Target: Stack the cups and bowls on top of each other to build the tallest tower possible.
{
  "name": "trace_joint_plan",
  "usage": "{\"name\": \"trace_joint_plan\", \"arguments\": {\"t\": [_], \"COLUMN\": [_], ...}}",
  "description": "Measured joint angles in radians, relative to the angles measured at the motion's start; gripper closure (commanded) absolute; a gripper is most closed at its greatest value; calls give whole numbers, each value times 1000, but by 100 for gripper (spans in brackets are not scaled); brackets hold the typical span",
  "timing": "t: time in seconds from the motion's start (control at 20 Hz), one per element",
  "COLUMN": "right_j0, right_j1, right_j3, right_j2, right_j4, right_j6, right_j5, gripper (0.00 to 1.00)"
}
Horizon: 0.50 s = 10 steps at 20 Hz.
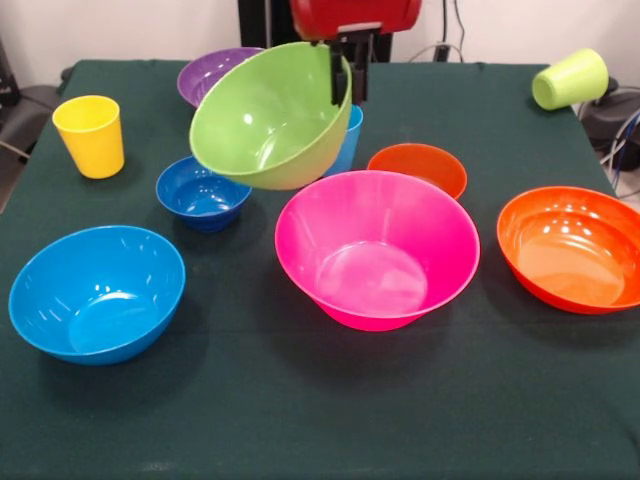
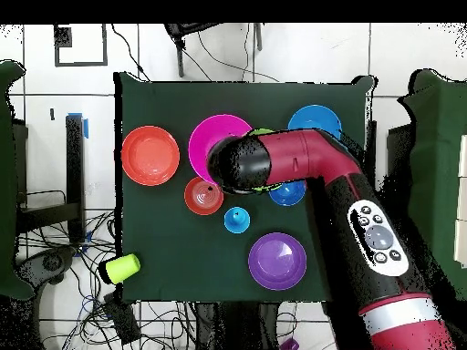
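My gripper (image 1: 343, 72) is shut on the rim of the lime green bowl (image 1: 268, 118) and holds it tilted in the air, above the small dark blue bowl (image 1: 203, 192) and left of the pink bowl (image 1: 377, 248). The light blue cup (image 1: 351, 135) stands partly hidden behind the green bowl. The yellow cup (image 1: 90, 135) stands at the left. The lime green cup (image 1: 570, 78) lies on its side at the far right edge. No stack stands; all bowls sit apart. In the overhead view my arm (image 2: 301, 159) hides the gripper and most of the green bowl.
The purple bowl (image 1: 212, 70) sits at the back. The large light blue bowl (image 1: 97, 292) sits front left. The small orange bowl (image 1: 417, 168) and the orange-red bowl (image 1: 572, 248) sit to the right. The green table cloth (image 1: 300, 420) covers the table.
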Motion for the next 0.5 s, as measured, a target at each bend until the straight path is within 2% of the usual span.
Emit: {"name": "trace_joint_plan", "arguments": {"t": [0.35,0.5], "right_j0": [-47,-68], "right_j1": [34,62], "right_j3": [-30,-52], "right_j2": [30,49], "right_j4": [-7,-31], "right_j6": [-37,-65], "right_j5": [0,0], "gripper": [100,100]}}
